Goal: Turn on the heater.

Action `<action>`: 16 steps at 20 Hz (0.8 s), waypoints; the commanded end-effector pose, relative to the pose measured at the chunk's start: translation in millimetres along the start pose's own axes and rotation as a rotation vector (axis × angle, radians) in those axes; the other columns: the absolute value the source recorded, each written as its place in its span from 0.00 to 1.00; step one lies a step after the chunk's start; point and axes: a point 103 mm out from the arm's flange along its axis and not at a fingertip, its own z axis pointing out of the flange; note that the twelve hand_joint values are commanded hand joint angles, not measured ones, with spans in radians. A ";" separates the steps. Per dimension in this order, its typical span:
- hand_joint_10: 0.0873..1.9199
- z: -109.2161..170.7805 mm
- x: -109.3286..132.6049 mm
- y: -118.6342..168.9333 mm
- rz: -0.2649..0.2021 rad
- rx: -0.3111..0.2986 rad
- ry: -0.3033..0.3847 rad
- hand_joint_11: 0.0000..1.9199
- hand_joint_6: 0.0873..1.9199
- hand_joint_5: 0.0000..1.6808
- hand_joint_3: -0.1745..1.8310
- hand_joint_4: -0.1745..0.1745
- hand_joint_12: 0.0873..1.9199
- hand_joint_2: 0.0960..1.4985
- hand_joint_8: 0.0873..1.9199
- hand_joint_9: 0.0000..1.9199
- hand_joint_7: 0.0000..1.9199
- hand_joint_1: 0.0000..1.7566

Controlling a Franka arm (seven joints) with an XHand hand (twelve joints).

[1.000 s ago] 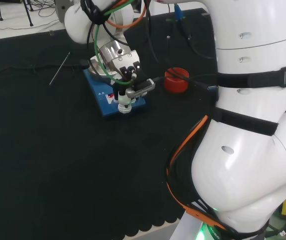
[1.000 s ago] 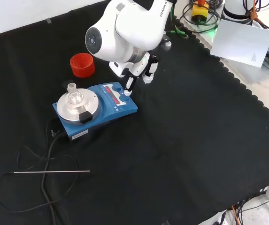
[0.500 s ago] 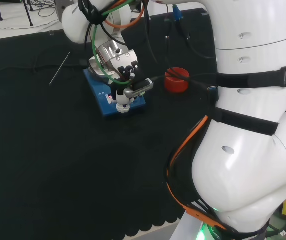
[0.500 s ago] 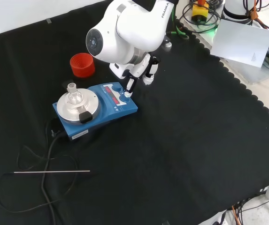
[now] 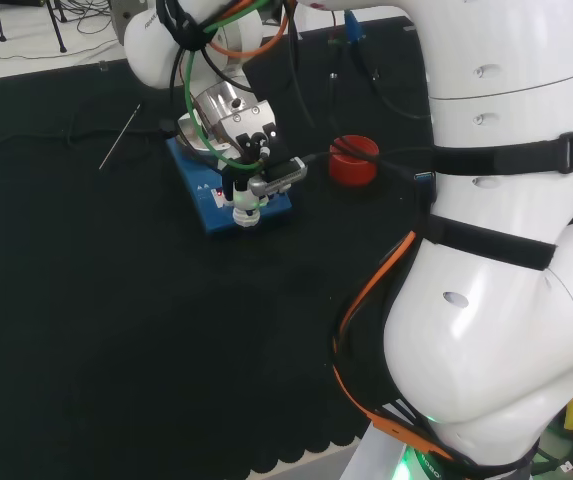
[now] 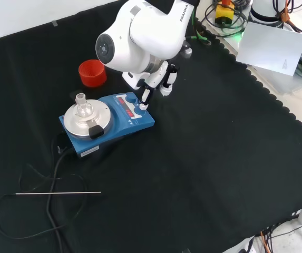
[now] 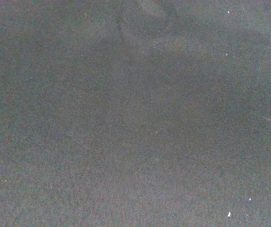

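Step in hand: pressing the heater (image 6: 108, 124) control. Heater near the bench's far-left corner (front view). Hand (image 6: 149, 90) over the front panel, one straight finger (image 6: 144, 100) down at the knobs, holding nothing. Next, probably: short downward press, then check the display.

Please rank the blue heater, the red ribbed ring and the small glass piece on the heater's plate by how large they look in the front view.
1. The blue heater, clearly the largest.
2. The red ribbed ring, well smaller.
3. The small glass piece on the heater's plate, the smallest, though its clear outline is hard to trace.
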 end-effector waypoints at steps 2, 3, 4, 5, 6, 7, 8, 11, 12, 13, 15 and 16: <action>0.78 1.9 -2.5 1.4 0.002 -0.007 0.001 0.94 0.00 0.17 0.00 0.39 0.66 0.85 0.86 0.98 0.90 0.82; 0.78 2.0 -2.5 1.5 0.002 -0.008 0.001 0.94 0.00 0.17 0.00 0.39 0.66 0.85 0.86 0.98 0.90 0.82; 0.78 2.1 -2.6 1.6 0.002 -0.008 0.001 0.94 0.00 0.17 0.00 0.39 0.66 0.85 0.86 0.98 0.90 0.82; 0.77 2.2 -2.7 1.7 0.002 -0.008 0.001 0.94 0.00 0.17 0.00 0.39 0.66 0.85 0.86 0.98 0.90 0.82; 0.77 2.4 -2.7 1.7 0.002 -0.006 0.001 0.94 0.00 0.17 0.00 0.39 0.66 0.85 0.86 0.98 0.91 0.82; 0.77 2.7 -2.7 1.8 0.002 -0.005 0.001 0.94 0.00 0.17 0.00 0.39 0.66 0.85 0.86 0.98 0.91 0.82; 0.77 3.1 -2.9 1.6 0.001 -0.002 0.000 0.94 0.00 0.17 0.00 0.39 0.66 0.85 0.85 0.98 0.91 0.82; 0.77 5.3 -2.6 2.5 0.004 0.002 -0.001 0.94 0.00 0.18 0.00 0.39 0.66 0.85 0.85 0.98 0.91 0.82; 0.77 6.0 -2.5 2.5 0.003 0.004 -0.001 0.94 0.00 0.18 0.00 0.39 0.66 0.85 0.85 0.98 0.91 0.82; 0.77 6.2 -2.2 2.9 0.004 0.005 -0.002 0.94 0.00 0.18 0.00 0.39 0.66 0.85 0.85 0.98 0.91 0.82; 0.77 6.5 -1.9 3.2 0.005 0.006 -0.003 0.94 0.00 0.18 0.00 0.39 0.66 0.85 0.85 0.98 0.91 0.82; 0.77 6.5 -1.7 3.3 0.006 0.006 -0.002 0.94 0.00 0.18 0.00 0.39 0.66 0.85 0.85 0.98 0.91 0.82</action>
